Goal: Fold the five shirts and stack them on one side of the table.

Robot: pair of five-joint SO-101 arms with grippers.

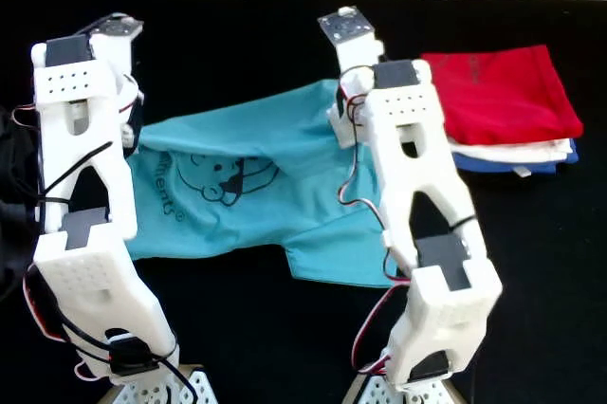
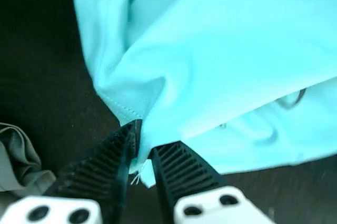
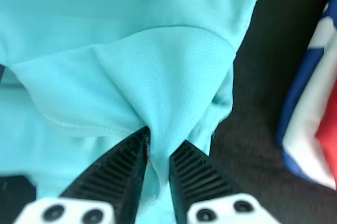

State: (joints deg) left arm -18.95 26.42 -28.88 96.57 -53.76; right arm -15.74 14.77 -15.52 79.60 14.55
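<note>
Evidently the job stood a little past its halfway mark. At about 2 o'clock on the black bench [image 1: 237,34] lay a stack of three folded shirts: a red shirt [image 1: 503,91] on top, a white shirt [image 1: 517,150] under it and a blue shirt [image 1: 498,165] at the bottom, their edges roughly in line.

The teal shirt [image 1: 247,195] was the one in hand. It lay across the middle of the bench, print up, not yet folded into a neat shape; its near edge was uneven, with one flap reaching toward 5 o'clock.

The left fingers [image 2: 179,166] were closed almost together on a hemmed corner of the teal cloth at the shirt's 9 o'clock side, a thin fold of fabric pinched between them. The right fingers [image 3: 195,171] were likewise clamped on a gathered pleat at the shirt's 2 o'clock side, just beside the stack, and the cloth puckered upward from both grips.

A crumpled grey cloth [image 2: 16,155] lay on the bench near the left fingers; it was probably the fifth shirt, though I could not tell for certain.

By my reckoning, three shirts were done, the teal one needed folding and stacking, and one more waited.
</note>
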